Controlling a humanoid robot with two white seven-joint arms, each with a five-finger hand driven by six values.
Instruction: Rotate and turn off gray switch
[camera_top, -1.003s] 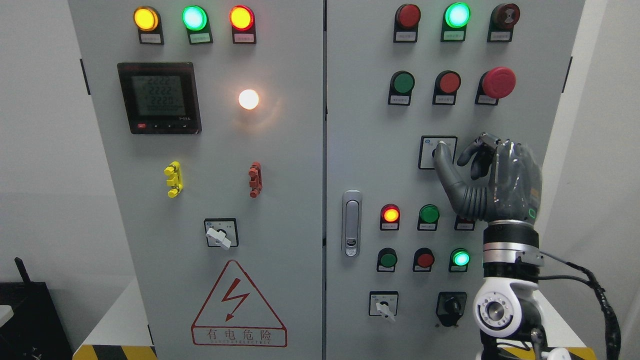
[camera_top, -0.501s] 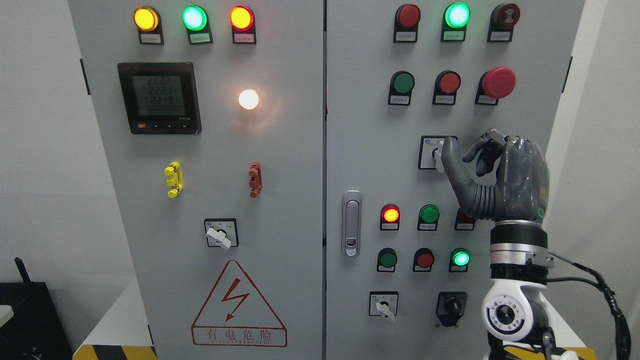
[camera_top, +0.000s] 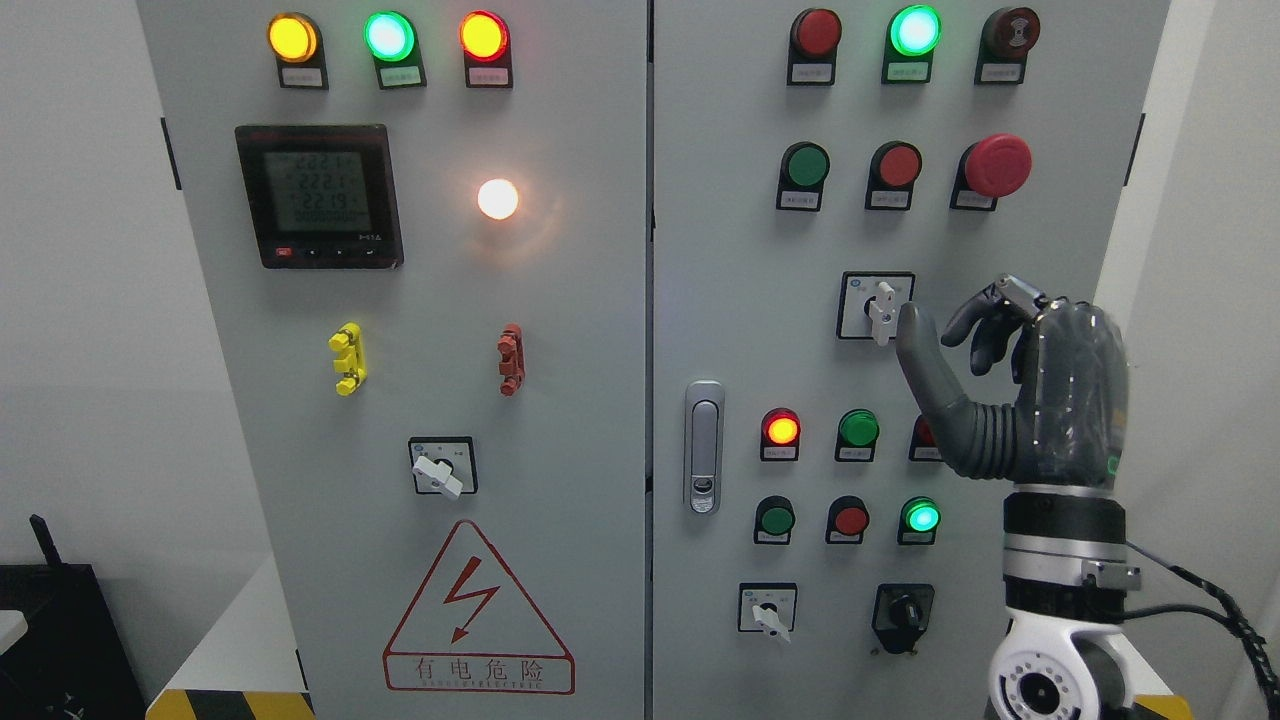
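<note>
So the gray rotary switch with the white handle (camera_top: 880, 308) sits mid-height on the right door of the gray metal cabinet (camera_top: 730, 330). The robot's dark right hand (camera_top: 1010, 385) is just to its right, thumb tip beside the handle. Above the switch there's the big red mushroom button (camera_top: 997, 165), off to the right. Below it, a row of small round lamps (camera_top: 781, 430). The silver door latch (camera_top: 703, 446) is lower left.
</note>
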